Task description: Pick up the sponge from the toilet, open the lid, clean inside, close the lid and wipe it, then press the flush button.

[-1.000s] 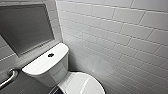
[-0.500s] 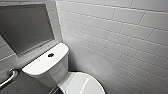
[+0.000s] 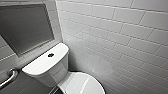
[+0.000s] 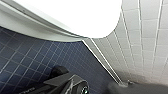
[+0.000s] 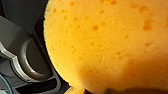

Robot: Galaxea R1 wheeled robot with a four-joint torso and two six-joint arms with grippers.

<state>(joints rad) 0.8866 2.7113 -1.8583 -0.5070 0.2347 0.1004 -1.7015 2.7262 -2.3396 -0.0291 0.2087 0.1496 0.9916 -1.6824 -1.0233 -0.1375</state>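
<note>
In the head view, a metal grab rail (image 3: 8, 77) sits at the lower left edge, with a grey framed panel (image 3: 25, 27) above it in the upper left. The toilet (image 3: 47, 68) stands in the lower centre. Its tank top is bare apart from the flush button (image 3: 50, 55) in the middle. The closed lid (image 3: 82, 83) runs from the tank toward the bottom edge, with its long axis slanting down and to the right. White wall tiles (image 3: 120, 37) take up the right half.

In the left wrist view, the toilet's white rim curves across the top over the dark blue floor tiles (image 4: 27, 62), so this arm hangs low beside the bowl. I cannot tell whether the left claw (image 4: 70, 83) is spread or pressed together.

In the right wrist view, the sponge (image 5: 105, 50) looms large and orange, right up against the camera. Since nothing lies on the tank or lid, I judge that the right claw (image 5: 100, 88) is pinching it.

The lid is not yet lifted. The left arm looks the nearer to its edge, leaving the sponge-bearing right arm free for the cleaning.
</note>
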